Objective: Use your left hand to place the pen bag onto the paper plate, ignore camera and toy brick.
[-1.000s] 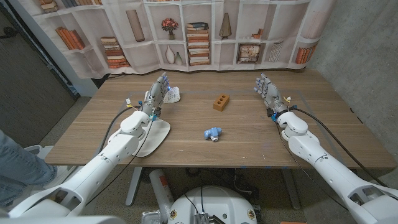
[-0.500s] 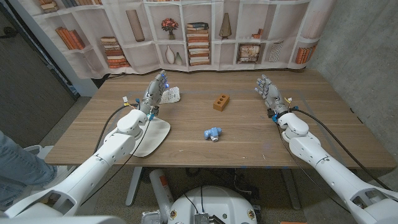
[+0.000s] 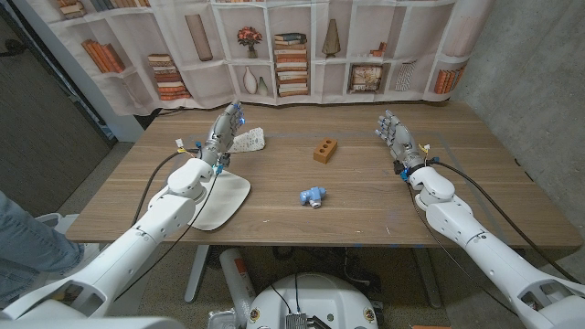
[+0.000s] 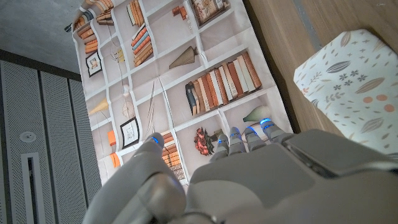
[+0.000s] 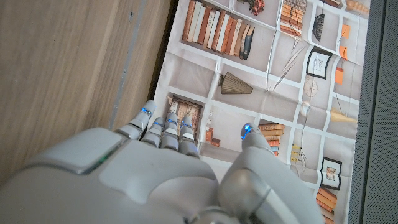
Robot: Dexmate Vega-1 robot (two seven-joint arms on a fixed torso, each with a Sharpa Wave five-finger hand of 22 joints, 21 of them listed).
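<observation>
Left hand [image 3: 224, 135] hovers spread and empty just beside the pen bag [image 3: 247, 141], which lies beyond the paper plate [image 3: 222, 202]. Reaching step; next, it must close around the bag.

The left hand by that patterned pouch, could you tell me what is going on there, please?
The left hand is open beside the pen bag at the far side of the table and has no grip on it yet. The paper plate lies nearer the robot, under that arm. The right hand is open, away from the toy brick and the small blue camera.
</observation>
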